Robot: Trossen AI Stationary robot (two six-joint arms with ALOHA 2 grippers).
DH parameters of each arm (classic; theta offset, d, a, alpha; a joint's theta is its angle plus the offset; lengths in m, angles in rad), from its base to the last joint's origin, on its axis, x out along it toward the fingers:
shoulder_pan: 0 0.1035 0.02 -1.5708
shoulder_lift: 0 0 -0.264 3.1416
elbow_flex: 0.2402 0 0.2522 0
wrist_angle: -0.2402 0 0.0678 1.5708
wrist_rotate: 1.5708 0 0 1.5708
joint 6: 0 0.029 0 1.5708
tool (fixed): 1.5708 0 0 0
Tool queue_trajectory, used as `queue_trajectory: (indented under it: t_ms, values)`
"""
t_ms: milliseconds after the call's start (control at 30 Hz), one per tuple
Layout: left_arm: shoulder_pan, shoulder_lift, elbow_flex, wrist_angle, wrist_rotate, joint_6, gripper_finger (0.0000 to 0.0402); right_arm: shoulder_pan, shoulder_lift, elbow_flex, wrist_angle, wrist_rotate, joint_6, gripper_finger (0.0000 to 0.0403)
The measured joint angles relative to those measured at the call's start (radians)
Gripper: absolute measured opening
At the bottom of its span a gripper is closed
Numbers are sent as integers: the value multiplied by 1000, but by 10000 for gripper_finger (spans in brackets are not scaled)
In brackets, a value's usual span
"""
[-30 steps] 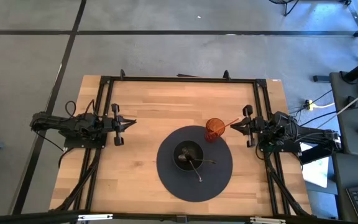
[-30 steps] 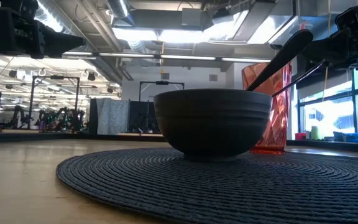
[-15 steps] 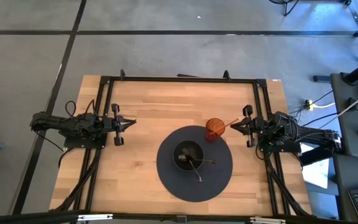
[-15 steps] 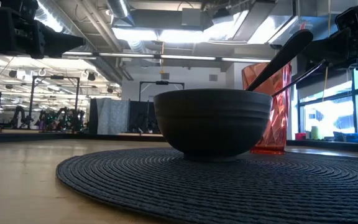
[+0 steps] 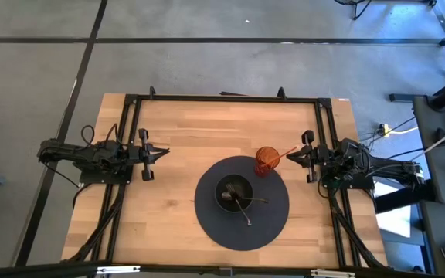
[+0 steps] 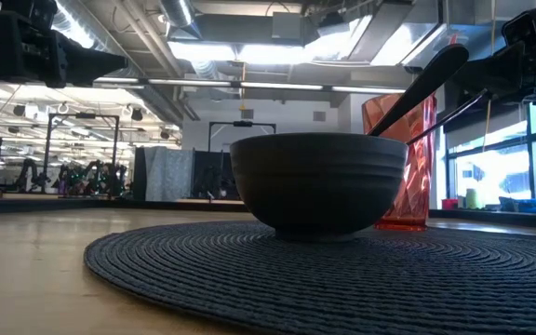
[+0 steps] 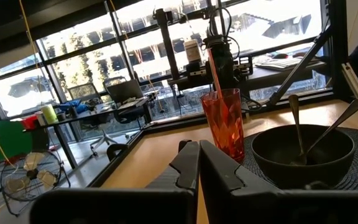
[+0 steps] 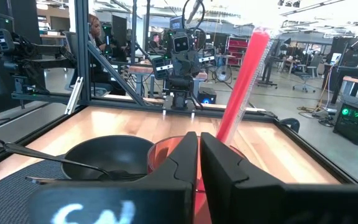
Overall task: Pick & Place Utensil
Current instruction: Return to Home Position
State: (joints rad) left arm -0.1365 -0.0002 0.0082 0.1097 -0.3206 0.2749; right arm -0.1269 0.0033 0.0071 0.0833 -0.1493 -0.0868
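High view: black bowl [image 5: 235,191] at the centre of the mat [image 5: 207,220], 2 black utensils [image 5: 243,205] inside, orange cup [image 5: 266,161] at its 1 o'clock. Left gripper [image 5: 157,154] sits at 9 o'clock, right gripper [image 5: 296,157] at 3 o'clock, both off the mat. Wrist views: each gripper's fingers [image 7: 188,165] [image 8: 182,162] are pressed together, holding nothing.

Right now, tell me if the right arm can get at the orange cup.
Probably yes: the orange cup stands just ahead of the shut right pincer, with only its own straw leaning toward it.
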Motion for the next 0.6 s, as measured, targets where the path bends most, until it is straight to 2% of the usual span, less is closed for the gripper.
queue_trajectory:
  t_ms: [600]
  values:
    - [0, 0, 0, 0, 0, 0, 5, 0, 0, 0, 0, 0, 0, 21]
